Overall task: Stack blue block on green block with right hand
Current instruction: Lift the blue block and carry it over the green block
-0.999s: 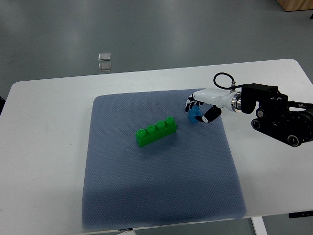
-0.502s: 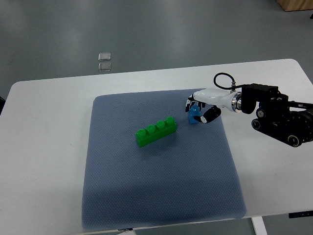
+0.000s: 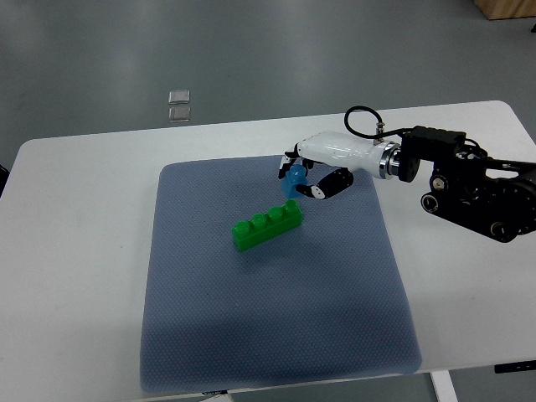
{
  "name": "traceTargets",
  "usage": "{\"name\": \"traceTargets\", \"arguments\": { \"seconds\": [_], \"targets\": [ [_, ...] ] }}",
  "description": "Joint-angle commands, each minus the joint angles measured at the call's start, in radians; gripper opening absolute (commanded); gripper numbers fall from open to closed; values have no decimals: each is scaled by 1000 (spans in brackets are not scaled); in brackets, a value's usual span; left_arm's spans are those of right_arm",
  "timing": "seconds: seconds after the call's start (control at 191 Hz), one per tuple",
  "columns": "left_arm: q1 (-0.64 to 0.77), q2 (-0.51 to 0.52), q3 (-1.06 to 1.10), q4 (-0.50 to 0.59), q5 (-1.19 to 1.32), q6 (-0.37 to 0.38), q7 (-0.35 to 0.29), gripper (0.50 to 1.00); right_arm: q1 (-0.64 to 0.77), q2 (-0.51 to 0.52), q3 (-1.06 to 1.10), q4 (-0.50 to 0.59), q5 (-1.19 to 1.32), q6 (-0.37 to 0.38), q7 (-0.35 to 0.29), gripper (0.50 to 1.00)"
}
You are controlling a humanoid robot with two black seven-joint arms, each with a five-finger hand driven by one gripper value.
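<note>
The right hand point(image 3: 307, 174) reaches in from the right edge over a grey-blue mat point(image 3: 276, 335) that lies on a white table point(image 3: 75, 251). Its fingers are curled around a small blue block point(image 3: 295, 177), with the dark fingertips point(image 3: 289, 159) on the far side of the block and the thumb on the near side. The blue block sits just beyond the right end of the green block point(image 3: 267, 224), close to it; whether it is lifted clear of the mat cannot be told from above. The green block is a long brick with four studs on top, lying on the mat at a slant, its right end nearer to the robot than its left end. Nothing rests on top of it. The white forearm point(image 3: 339, 152) runs back from the hand to a black arm body point(image 3: 477, 194) over the table's right side, with a black cable looping above the wrist. Beyond the table, well past the green block, two small pale squares point(image 3: 179, 105) lie on the grey floor point(image 3: 251, 50).
</note>
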Motion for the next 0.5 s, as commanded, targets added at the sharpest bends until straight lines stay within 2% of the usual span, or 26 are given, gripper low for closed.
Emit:
{"name": "traceTargets", "arguments": {
  "seconds": [0.0,0.497],
  "targets": [
    [0,0,0,0,0,0,0,1000,16,7,-5,26,0,-1,6,509],
    [0,0,0,0,0,0,0,1000,26,13,-71,41,-123,-4,33,509]
  ]
}}
